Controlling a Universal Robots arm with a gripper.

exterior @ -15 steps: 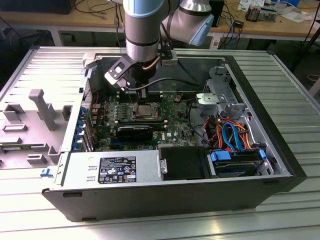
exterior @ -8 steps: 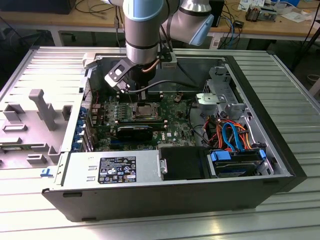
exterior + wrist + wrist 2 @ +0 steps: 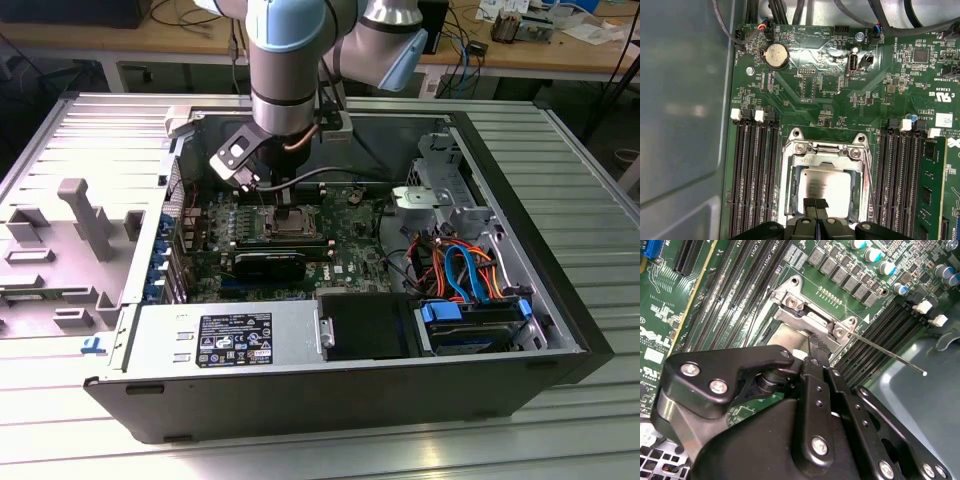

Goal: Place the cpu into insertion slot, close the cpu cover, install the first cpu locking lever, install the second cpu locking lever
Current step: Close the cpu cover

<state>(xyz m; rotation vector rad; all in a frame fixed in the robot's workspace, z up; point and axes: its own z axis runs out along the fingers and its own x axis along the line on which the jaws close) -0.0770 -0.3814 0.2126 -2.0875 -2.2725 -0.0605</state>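
The open computer case (image 3: 330, 395) lies on its side on the bench, and the arm (image 3: 285, 60) reaches down into it over the green motherboard (image 3: 805, 107). The silver power supply (image 3: 220, 335) sits along the case's near wall. From where I stand, everything hinges on the insertion slot (image 3: 783, 190) between the two banks of black memory slots (image 3: 757, 175). The cpu (image 3: 829, 187) is already seated in it, grey top up, and the cpu cover (image 3: 828, 161) appears to lie flat around it, the chip showing through its window. The gripper (image 3: 815, 204) hangs directly over the chip's edge on the arm's side. Its black tips are pressed together, with nothing I can make out between them. In the second wrist view a thin wire locking lever (image 3: 885, 352) runs out from the socket's hinge corner, just beside the claw. Its long axis slants away across the memory slots, and it looks unlatched. As for writing, the power supply carries a black-and-white sticker and the board has white lettering near the coin cell (image 3: 776, 55).
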